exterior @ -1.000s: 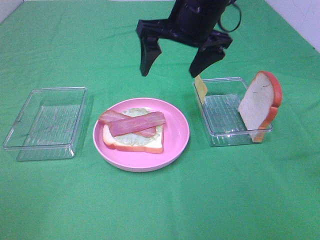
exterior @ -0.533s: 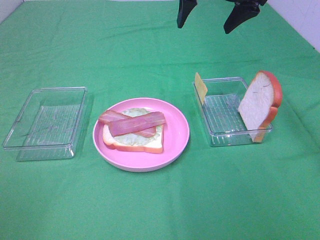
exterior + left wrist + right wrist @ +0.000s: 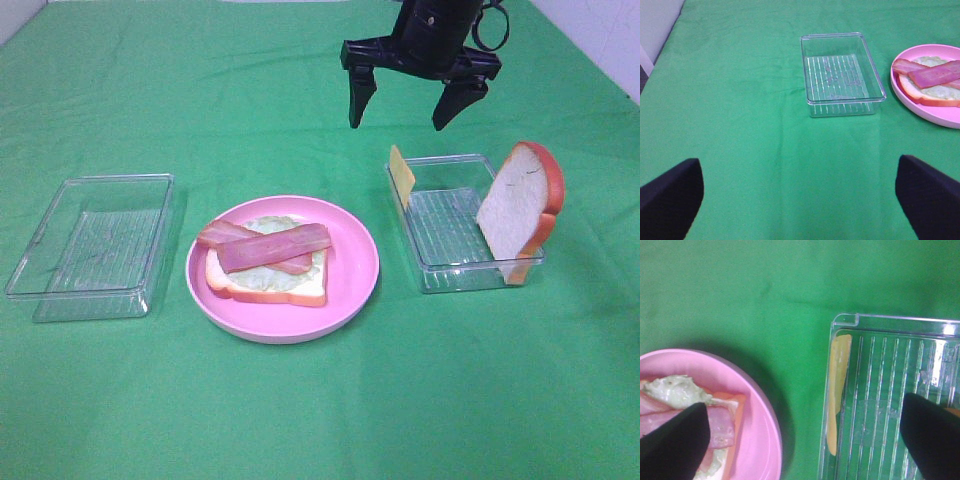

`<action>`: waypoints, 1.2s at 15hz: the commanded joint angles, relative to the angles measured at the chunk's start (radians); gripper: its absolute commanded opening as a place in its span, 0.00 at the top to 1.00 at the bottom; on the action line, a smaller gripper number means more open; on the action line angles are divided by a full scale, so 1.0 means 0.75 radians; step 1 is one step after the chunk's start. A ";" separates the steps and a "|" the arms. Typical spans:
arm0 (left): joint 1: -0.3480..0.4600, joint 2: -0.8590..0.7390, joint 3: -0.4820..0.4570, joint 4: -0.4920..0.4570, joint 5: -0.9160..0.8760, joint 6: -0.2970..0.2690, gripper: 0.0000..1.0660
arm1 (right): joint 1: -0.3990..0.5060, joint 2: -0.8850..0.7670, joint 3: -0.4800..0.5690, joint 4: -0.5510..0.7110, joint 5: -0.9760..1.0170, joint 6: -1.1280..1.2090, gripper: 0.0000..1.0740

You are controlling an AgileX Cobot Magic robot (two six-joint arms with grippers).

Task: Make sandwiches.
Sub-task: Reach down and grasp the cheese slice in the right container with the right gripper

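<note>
Two grippers belong to this rig, yet the high view shows only one. The right gripper (image 3: 398, 122) hangs right of centre near the top of the frame. It is above the green cloth (image 3: 320, 420) just behind the right tray (image 3: 470, 282), jaws spread wide and gripping nothing. The left gripper (image 3: 800, 197) appears only in its own wrist view, fingers far apart over bare cloth, also empty. Beyond it lie the left tray (image 3: 842, 100) and part of the pink plate (image 3: 935, 114).

The right wrist view looks straight down and shows the cheese square (image 3: 837, 390) standing on edge against the tray wall nearest the plate. The high view shows only a yellow tab of it. The second bread slice (image 3: 520, 210) shows mainly in the high view, propped upright at the right tray's right end. Whether it stands inside or just outside cannot be told.

Counted: two clear trays, one plate, two bread slices, one lettuce leaf, two bacon strips, one cheese square.

The sandwich (image 3: 268, 265) sits unfinished on the plate at lower centre of the high view. It is a bread slice (image 3: 270, 290), lettuce (image 3: 268, 224) on it, and two bacon strips (image 3: 275, 247) crossed on top.
</note>
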 commanded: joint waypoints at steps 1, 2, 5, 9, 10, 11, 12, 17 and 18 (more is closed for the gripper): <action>0.000 -0.020 0.004 -0.008 -0.020 -0.009 0.08 | -0.003 0.049 -0.004 -0.007 0.152 0.012 0.08; 0.000 -0.020 0.004 -0.008 -0.020 -0.009 0.08 | -0.003 0.059 -0.004 -0.008 0.152 0.012 0.08; 0.000 -0.020 0.004 -0.008 -0.020 -0.009 0.08 | -0.004 0.128 -0.004 -0.008 0.153 0.012 0.08; 0.000 -0.020 0.004 -0.008 -0.020 -0.009 0.08 | -0.004 0.167 -0.004 0.004 0.153 0.012 0.09; 0.000 -0.020 0.004 -0.008 -0.020 -0.009 0.08 | -0.004 0.172 -0.004 0.001 0.153 0.007 0.12; 0.000 -0.020 0.004 -0.008 -0.020 -0.009 0.08 | -0.004 0.175 -0.004 0.001 0.153 0.007 0.16; 0.000 -0.020 0.004 -0.008 -0.020 -0.009 0.08 | -0.004 0.175 -0.004 0.001 0.153 0.007 0.25; 0.000 -0.020 0.004 -0.008 -0.020 -0.009 0.08 | -0.004 0.175 -0.004 -0.047 0.153 0.007 0.56; 0.000 -0.020 0.004 -0.008 -0.020 -0.009 0.08 | -0.004 0.175 -0.004 -0.048 0.153 0.007 0.57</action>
